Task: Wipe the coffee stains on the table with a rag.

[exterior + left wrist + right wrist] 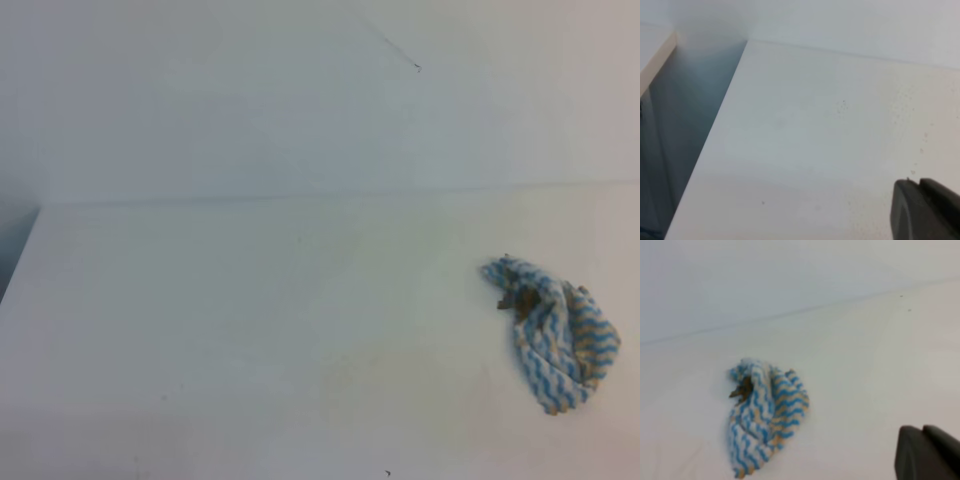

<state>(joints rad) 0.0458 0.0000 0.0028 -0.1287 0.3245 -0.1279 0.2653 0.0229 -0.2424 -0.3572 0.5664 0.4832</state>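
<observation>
Rag [555, 333] lies crumpled on the white desk [250, 330], near the right edge of the high view and well forward of the desk's rear edge; neither arm touches it, and you will find no arm at all in that view. Its long axis runs from a narrow upper-left end, where a dark brown patch shows in the folds, down to a broader lower-right end, so the bundle points diagonally toward the rear left. In the right wrist view the same cloth [765, 415] stands nearly upright in the picture, tan staining mixed through its blue zigzag stripes. No distinct brown blotch is visible; only a faint yellowish tint marks the surface left of the rag, and whether that is residue of the coffee stains you cannot tell. Judge the wiping largely done and the rag set down. Only a dark corner of the left gripper [925, 210] and of the right gripper [927, 452] shows in each wrist view, so you cannot tell whether the fingers are parted or closed. If you decide the tint needs another pass, your next move calls for bringing the right arm over the bundle, gripping it across its narrow width, and dragging it leftward.
</observation>
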